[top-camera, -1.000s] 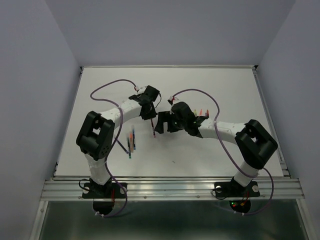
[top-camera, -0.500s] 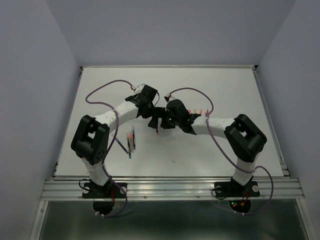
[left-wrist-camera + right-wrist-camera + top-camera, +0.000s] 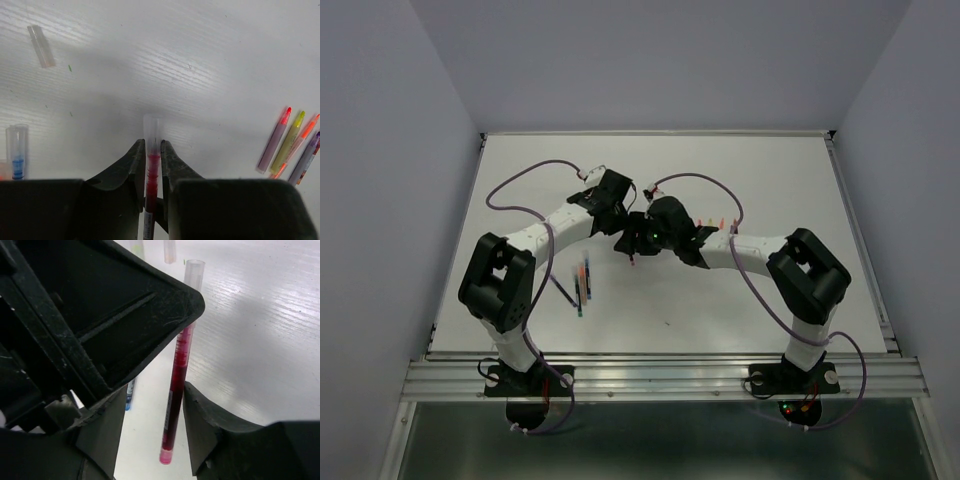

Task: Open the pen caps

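Note:
My left gripper (image 3: 151,150) is shut on a red pen (image 3: 151,175) just behind its clear pen cap (image 3: 151,127), which sticks out past the fingertips. In the right wrist view the same red pen (image 3: 178,385) hangs between the jaws of my right gripper (image 3: 152,410). The right finger (image 3: 200,415) lies against the pen; the left finger (image 3: 100,425) stands apart from it. The cap (image 3: 193,272) shows beyond the left gripper's black body (image 3: 100,315). From above, both grippers meet at mid-table, left gripper (image 3: 620,230), right gripper (image 3: 638,240).
A loose clear cap (image 3: 41,46) lies on the white table (image 3: 770,170). A capped blue pen (image 3: 17,152) lies nearby. Several uncapped pens (image 3: 292,145) lie together to the right. Other pens (image 3: 582,285) lie left of centre.
The right arm has moved left to meet the left gripper, and its jaws have narrowed from wide open to close around the red pen. The left gripper keeps its hold.

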You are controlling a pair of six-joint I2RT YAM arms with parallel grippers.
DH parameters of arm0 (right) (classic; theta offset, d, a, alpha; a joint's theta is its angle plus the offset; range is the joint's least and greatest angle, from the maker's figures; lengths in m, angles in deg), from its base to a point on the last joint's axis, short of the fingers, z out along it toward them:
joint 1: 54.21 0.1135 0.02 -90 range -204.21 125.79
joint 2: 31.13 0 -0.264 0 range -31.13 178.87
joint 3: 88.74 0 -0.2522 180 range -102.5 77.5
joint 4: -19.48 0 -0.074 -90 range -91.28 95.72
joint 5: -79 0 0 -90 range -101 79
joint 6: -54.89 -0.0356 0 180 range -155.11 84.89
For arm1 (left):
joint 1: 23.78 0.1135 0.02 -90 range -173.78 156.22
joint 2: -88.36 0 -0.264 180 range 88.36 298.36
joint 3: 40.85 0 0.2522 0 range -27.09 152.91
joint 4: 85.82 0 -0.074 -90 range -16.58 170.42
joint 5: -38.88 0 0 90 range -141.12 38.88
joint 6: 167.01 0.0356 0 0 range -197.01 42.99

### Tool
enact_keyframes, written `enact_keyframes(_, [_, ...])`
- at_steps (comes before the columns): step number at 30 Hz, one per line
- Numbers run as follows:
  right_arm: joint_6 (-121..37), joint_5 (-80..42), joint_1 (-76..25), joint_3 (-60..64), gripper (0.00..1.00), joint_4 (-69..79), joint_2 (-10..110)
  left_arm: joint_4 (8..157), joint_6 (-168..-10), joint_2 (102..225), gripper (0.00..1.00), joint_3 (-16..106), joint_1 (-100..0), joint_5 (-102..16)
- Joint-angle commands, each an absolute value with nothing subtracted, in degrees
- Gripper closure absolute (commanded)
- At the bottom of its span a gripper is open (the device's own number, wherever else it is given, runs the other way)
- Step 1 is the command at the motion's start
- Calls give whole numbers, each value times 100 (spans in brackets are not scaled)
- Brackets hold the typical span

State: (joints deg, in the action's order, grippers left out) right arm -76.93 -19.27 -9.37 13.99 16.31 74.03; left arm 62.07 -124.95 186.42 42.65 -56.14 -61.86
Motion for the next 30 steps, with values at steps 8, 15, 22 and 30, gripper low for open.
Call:
enact_keyframes(8, [-7853,-1207,-947,1009,73,1390,7592,6328,-12605,17986,100,4155,-5709,-5999])
enact_keyframes(15, [-7800,-1127,-947,982,98,1319,7583,6337,-12614,17758,96,4068,-5709,-5973])
enact_keyframes(22, [-7274,-837,-947,1175,99,1345,7162,6258,-12518,17599,54,4041,-5709,-6078])
enact_keyframes(30, [-6061,-1442,-947,1667,99,1459,6634,6380,-12368,17450,21,4015,-5709,-6000])
